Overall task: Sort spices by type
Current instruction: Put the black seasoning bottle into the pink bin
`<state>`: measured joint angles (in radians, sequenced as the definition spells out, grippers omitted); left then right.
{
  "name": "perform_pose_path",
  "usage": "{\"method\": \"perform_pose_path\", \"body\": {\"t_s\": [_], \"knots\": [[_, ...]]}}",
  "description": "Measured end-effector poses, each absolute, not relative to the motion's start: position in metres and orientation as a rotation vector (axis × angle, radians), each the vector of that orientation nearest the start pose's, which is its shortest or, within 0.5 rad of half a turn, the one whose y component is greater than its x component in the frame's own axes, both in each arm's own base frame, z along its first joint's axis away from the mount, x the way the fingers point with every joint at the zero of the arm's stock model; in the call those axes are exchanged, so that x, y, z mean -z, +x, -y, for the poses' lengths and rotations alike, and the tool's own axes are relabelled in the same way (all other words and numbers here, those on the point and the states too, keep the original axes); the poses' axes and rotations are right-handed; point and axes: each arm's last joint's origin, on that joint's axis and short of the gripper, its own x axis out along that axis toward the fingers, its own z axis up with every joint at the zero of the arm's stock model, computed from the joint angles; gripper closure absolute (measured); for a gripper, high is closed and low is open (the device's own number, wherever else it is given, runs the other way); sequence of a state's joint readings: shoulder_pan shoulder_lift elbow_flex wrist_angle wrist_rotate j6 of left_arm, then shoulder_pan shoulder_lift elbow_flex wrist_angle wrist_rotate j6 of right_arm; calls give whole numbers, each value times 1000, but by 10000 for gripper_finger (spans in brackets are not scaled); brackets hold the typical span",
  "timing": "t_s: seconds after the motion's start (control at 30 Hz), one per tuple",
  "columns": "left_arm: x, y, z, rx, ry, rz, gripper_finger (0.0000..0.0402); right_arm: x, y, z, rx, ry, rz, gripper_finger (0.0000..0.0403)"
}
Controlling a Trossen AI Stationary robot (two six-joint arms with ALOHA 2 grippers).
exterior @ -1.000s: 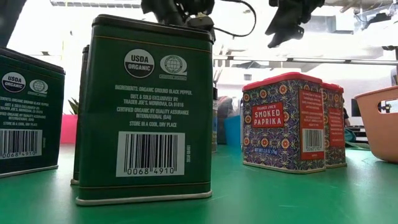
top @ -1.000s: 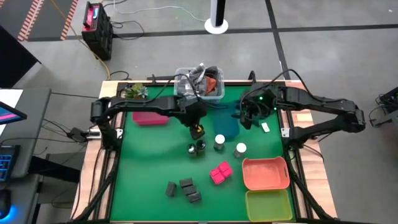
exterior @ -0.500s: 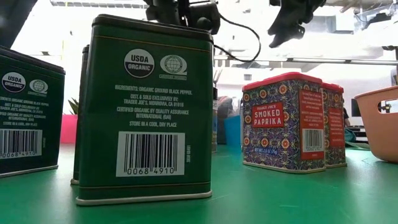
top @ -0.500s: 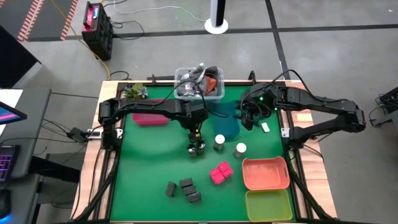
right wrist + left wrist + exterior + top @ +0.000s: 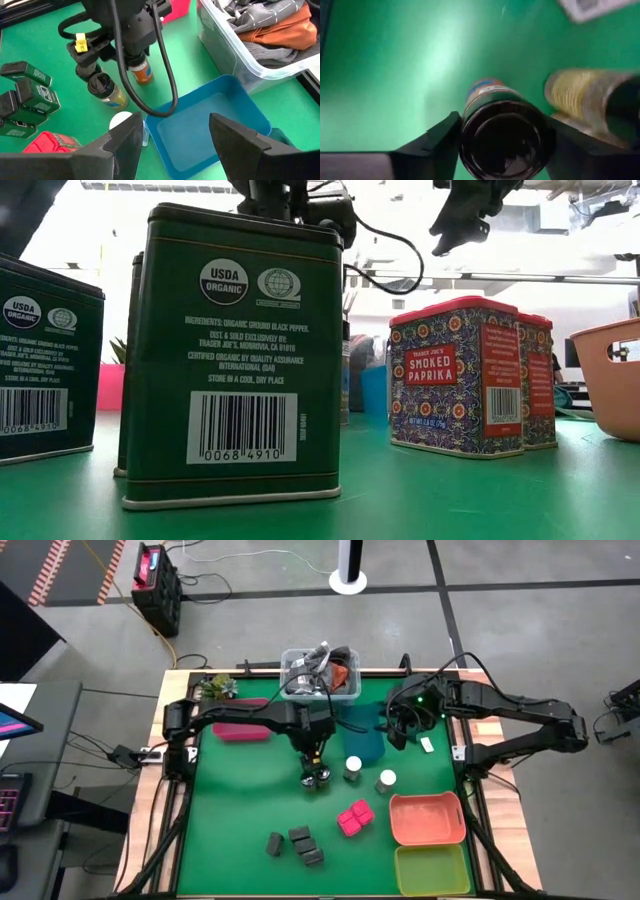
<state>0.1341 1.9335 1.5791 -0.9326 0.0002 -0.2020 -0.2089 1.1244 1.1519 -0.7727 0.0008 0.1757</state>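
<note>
High view: green surface [image 5: 230, 820] on grey room floor. Left hand [image 5: 317, 752] pinches a dark round jar [image 5: 502, 132] near surface centre, beside another jar [image 5: 106, 88]. Right hand [image 5: 397, 730] spread, above blue tray [image 5: 210, 125].

- I see the green table [image 5: 230, 820] carrying pepper tins [image 5: 298, 843], paprika tins [image 5: 353, 817], round spice jars [image 5: 352, 769]
- Also on it: blue tray [image 5: 365, 740], pink tray [image 5: 240, 730], orange tray [image 5: 427, 819], yellow-green tray [image 5: 432, 871], clear bin [image 5: 320, 673]
</note>
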Motion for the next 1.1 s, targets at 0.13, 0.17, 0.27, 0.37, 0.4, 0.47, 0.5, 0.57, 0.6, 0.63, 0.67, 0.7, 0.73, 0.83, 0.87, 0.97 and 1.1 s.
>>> {"method": "perform_pose_path", "body": {"t_s": [0.13, 0.17, 0.27, 0.37, 0.4, 0.47, 0.5, 0.57, 0.6, 0.63, 0.67, 0.7, 0.73, 0.83, 0.87, 0.97, 1.1], "knots": [[-230, 385, -53, -251, -264, -1289, 206, -343, 216, 46, 271, 266, -721, 148], [-231, 384, -53, -252, -264, -1292, 206, -343, 216, 46, 274, 273, -720, 148], [-238, 378, -55, -252, -255, -1300, 206, -343, 216, 46, 275, 277, -712, 148], [-246, 368, -59, -254, -248, -1337, 206, -343, 216, 46, 282, 280, -712, 148], [-251, 363, -60, -256, -248, -1345, 206, -343, 216, 46, 292, 288, -712, 148], [-263, 353, -63, -259, -248, -1341, 206, -343, 216, 47, 317, 303, -709, 148], [-271, 348, -65, -261, -247, -1330, 206, -343, 216, 47, 323, 314, -707, 148], [-286, 336, -68, -267, -247, -1304, 206, -343, 216, 47, 333, 335, -701, 148], [-294, 330, -71, -274, -252, -1292, 206, -343, 217, 47, 338, 342, -697, 148], [-300, 324, -73, -284, -258, -1283, 206, -343, 218, 47, 345, 347, -694, 148], [-307, 317, -76, -296, -261, -1275, 206, -342, 218, 47, 356, 354, -694, 148], [-312, 311, -79, -314, -258, -1271, 204, -342, 218, 48, 365, 357, -696, 148], [-318, 304, -81, -332, -254, -1267, 203, -342, 219, 48, 372, 356, -696, 148], [-333, 284, -87, -398, -221, -1252, 201, -342, 219, 48, 419, 352, -680, 148], [-337, 277, -89, -419, -217, -1245, 200, -342, 219, 48, 435, 355, -676, 148], [-339, 257, -94, -468, -224, -1234, 199, -343, 219, 48, 455, 376, -664, 148], [-326, 230, -101, -545, -246, -1242, 198, -344, 223, 49, 459, 395, -633, 148]]}}
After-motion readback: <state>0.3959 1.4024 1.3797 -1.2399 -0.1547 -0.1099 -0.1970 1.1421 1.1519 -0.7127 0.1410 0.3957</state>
